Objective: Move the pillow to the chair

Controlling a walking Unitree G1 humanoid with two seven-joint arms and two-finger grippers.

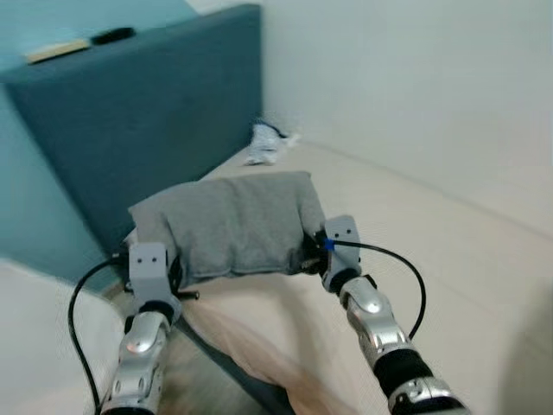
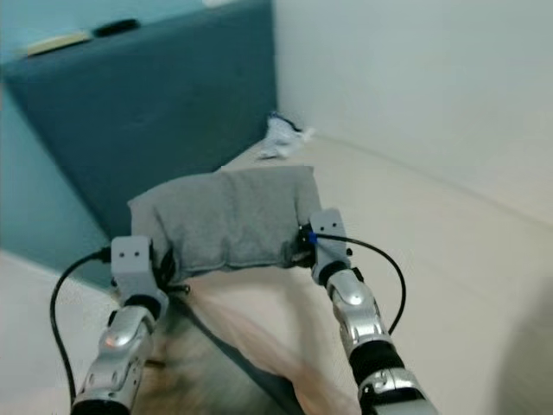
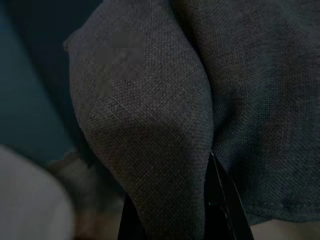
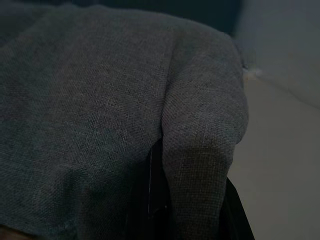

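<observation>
Gripping from both ends, the two arms have the grey pillow stretched between them, out in front of the robot and above the pale bed. On the robot's left, the left pincer has its black fingers closed around a bunched corner of the fabric; the wrist view shows cloth squeezed into a thick fold between them. Over on the right, the right pincer is doing the same job at the other end, its two fingers pinching a fat roll of the grey weave, one finger dark in the crease, the other along the outside. From the head views the pillow sags a little in the middle, its upper edge toward the teal headboard. That headboard stands tall behind, with a pale flat object and a small black object lying on its top edge. Further back, where the bed meets the white wall, a crumpled white thing sits in the corner. A black cable loops off the right wrist.
</observation>
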